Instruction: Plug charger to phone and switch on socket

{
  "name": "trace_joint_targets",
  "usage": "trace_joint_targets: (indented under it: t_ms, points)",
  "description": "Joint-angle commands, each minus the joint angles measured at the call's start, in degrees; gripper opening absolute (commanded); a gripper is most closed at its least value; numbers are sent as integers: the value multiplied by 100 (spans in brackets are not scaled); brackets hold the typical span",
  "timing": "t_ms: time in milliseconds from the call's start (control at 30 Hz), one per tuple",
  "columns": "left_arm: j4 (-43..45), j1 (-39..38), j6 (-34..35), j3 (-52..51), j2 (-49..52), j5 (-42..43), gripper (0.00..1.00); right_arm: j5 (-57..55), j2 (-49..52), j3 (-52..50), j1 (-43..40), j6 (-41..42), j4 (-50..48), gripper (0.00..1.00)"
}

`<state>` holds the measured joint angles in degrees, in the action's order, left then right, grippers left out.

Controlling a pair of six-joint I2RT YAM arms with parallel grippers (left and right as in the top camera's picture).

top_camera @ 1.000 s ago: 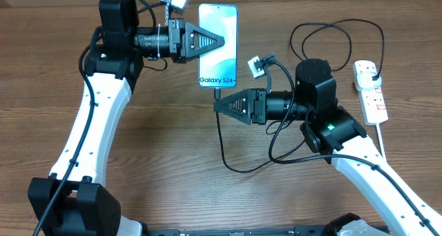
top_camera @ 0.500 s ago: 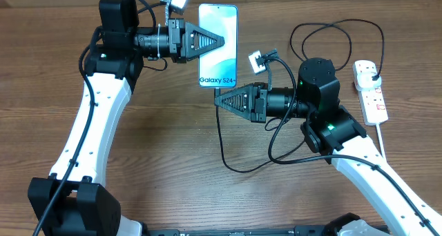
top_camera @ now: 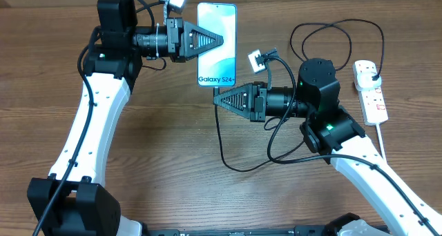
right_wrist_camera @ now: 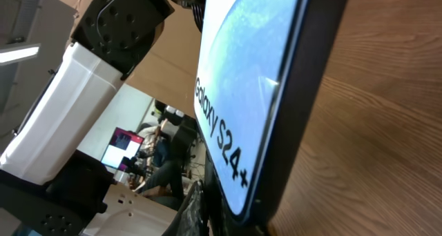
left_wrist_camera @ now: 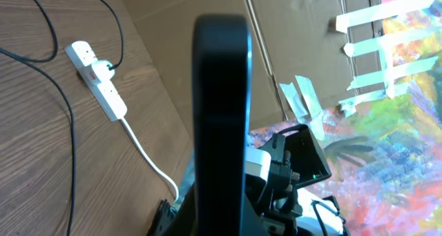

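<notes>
The left gripper point(top_camera: 219, 41) reaches in from the side and looks clamped on the long edge of the slim rectangular phone with the bright blue-and-white screen point(top_camera: 226, 22); in its own wrist view the phone stands edge-on in the very middle and hides the fingers, so this is a judgement. The right gripper point(top_camera: 216, 101) sits just below the phone's short "Galaxy" edge, its fingers together on the thin black charger cable point(top_camera: 221, 136) right behind the connector tip; the cable drops away from that gripper, loops across the brown wooden table point(top_camera: 173, 146) and runs back behind the right arm. The right wrist view is filled by the phone's screen and lower edge, very close; the port and the connector are not visible there, so I cannot tell whether the tip is seated.

The step in hand is plugging the charger into the phone; the tip touches or nearly touches the short edge. The next move likely calls for a short straight push toward the left gripper's hold, keeping the tip in line with the port. The white elongated power strip with red-orange switches point(top_camera: 373, 98) lies well behind the right gripper, past the arm's base, with a white plug in it; its switch is not yet attended to.
</notes>
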<state>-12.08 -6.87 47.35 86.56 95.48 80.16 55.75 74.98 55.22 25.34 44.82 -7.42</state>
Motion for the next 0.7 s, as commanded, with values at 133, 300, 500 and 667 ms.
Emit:
trace_joint_targets:
  t_ms: [133, 300, 500, 667]
  points:
    - [-13, -35, -374, 52, -72, 544, 4, -516, 2, 101, -35, 186, -337, 4]
    - [-170, -35, -511, 52, -72, 551, 4, -540, 74, 101, -35, 240, -522, 4]
    - [-459, -33, -730, 52, -72, 542, 4, -538, 103, 101, -35, 315, -667, 16]
    - [-459, -28, -730, 52, -72, 551, 4, -402, 103, 101, -39, 151, -664, 59]
